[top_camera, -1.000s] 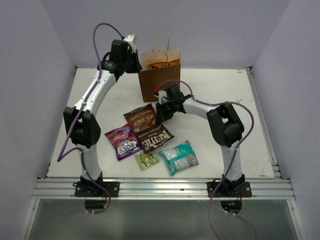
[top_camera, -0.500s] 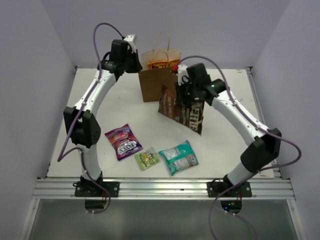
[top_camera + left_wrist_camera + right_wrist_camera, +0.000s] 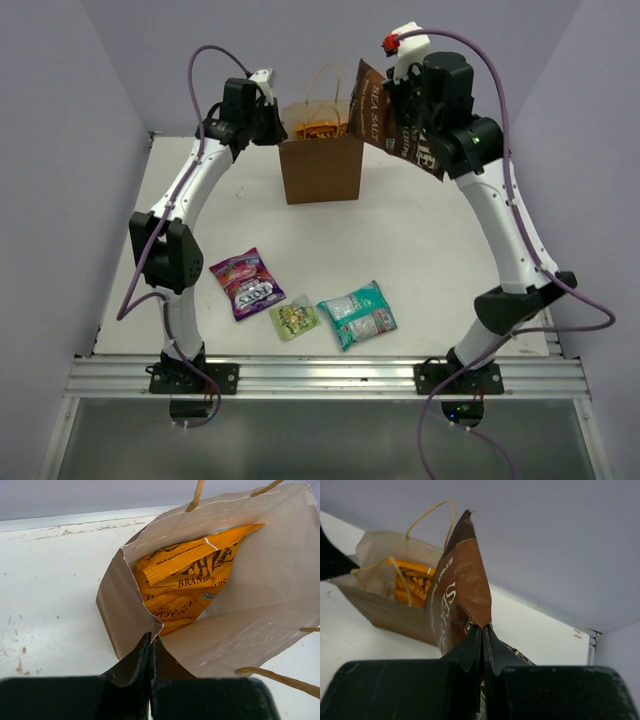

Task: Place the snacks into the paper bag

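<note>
An upright brown kraft paper bag (image 3: 320, 168) with two thin looped handles (image 3: 325, 85) is seen standing on the white table (image 3: 450, 220), near the far edge and about midway between the left and right edges. Its mouth is open, and a large orange chip bag (image 3: 190, 580) is lodged inside it, tipped on end against the inner walls. The rim of the paper bag is pinched at its left side by the left pincer (image 3: 150, 642), whose fingers are pressed together on the paper edge.

A large dark brown chip bag (image 3: 378, 110) with white lettering is held in the air by the right pincer (image 3: 483, 632), above the far edge of the table and just to the right of the paper bag's mouth, about level with the handles. The fingers of this pincer are clamped on the packet, which is tilted with one end raised. The packet is seen wholly outside the paper bag; whether it touches the rim cannot be told.

Three flat packets are laid on the table toward the near edge, well apart from the paper bag and from both pincers. A purple candy packet (image 3: 245, 283) is placed closest to the left edge, a small green packet (image 3: 294, 319) lies just beside it and closer to the near edge, and a teal packet (image 3: 359, 314) is set just to the right of the green one
</note>
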Controlling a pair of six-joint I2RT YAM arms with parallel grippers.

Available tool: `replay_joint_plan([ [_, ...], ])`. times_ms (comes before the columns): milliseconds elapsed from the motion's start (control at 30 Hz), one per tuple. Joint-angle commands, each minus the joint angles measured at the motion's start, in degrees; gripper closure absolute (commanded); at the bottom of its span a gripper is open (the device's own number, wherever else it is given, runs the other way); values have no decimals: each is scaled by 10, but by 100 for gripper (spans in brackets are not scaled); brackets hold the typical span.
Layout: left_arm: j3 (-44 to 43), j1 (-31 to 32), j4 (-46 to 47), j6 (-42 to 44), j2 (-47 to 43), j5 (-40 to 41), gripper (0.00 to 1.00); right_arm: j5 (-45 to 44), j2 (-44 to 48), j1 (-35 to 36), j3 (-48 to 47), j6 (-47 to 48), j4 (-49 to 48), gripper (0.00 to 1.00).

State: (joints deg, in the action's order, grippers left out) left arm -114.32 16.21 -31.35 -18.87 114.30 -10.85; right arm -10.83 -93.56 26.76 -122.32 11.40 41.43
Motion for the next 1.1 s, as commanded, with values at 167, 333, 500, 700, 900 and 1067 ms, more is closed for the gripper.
replay_joint_plan([
  [167, -6, 2, -9, 7, -2, -15, 100, 15, -203, -25, -250, 21, -163, 100],
  [333, 2, 1, -12, 9, -9, -10, 100, 77, -274, -26, -299, -15, -237, 100],
  [500, 3, 2, -12, 9, -11, -10, 100, 125, -285, -26, -256, -56, -281, 100],
  [700, 2, 1, -11, 6, -8, -11, 100, 171, -319, -26, -278, -136, -334, 100],
  [900, -1, 2, -9, 4, -5, -15, 100, 218, -320, -20, -260, -155, -335, 100],
  [1067, -5, 2, -7, 3, -2, -17, 100, 242, -280, -20, -181, -122, -298, 100],
])
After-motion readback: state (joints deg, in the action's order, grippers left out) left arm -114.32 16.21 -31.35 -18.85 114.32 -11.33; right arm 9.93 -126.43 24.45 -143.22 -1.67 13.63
